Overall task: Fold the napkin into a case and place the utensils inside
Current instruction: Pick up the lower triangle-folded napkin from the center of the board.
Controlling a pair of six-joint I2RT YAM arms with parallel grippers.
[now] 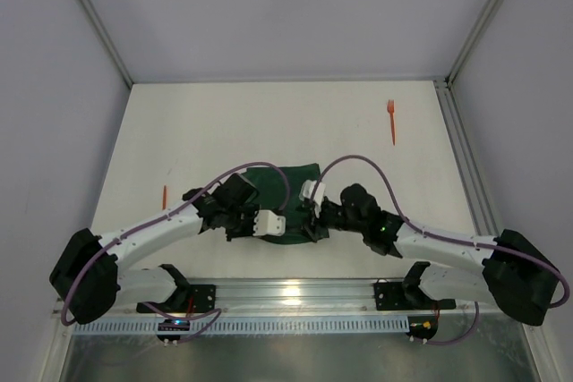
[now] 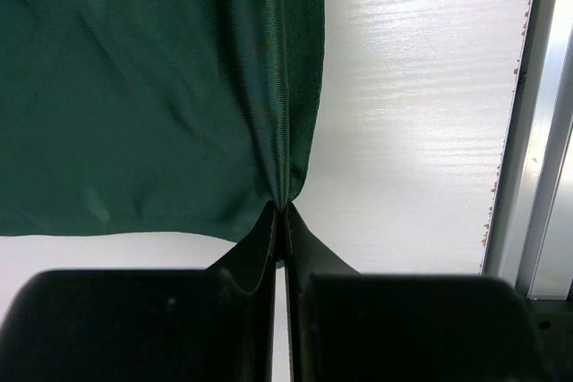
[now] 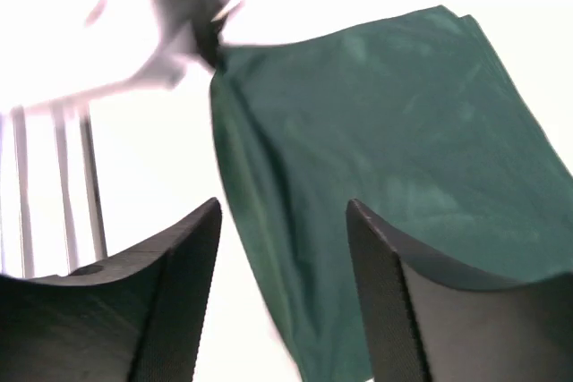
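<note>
Setting: a white table (image 1: 358,221) walled in by pale panels, with two robot arms reaching in from a metal rail (image 1: 295,292) at the near edge.
Napkin: the dark green napkin (image 1: 300,176) lies near the middle of the table, just ahead of the two arms, which meet over its near side.
Left gripper: the left gripper (image 2: 285,212) is clamped tight on the napkin's near edge, and the cloth gathers into narrow pleats that fan out from the pinch.
Right gripper: the right gripper (image 3: 282,212) stands with its fingers (image 3: 179,266) spread wide and nothing clasped. The green cloth fills the view between and beyond them; whether it touches either finger cannot be told.
Meeting point: from the right wrist, the left gripper shows as a blurred shape holding the cloth's far corner.
Fork: the orange fork (image 1: 391,121) rests at the far right of the table, well apart from the napkin.
Second utensil: a thin orange piece (image 1: 165,196) lies near the table's left edge, apart from the cloth; its type is too small to tell.
</note>
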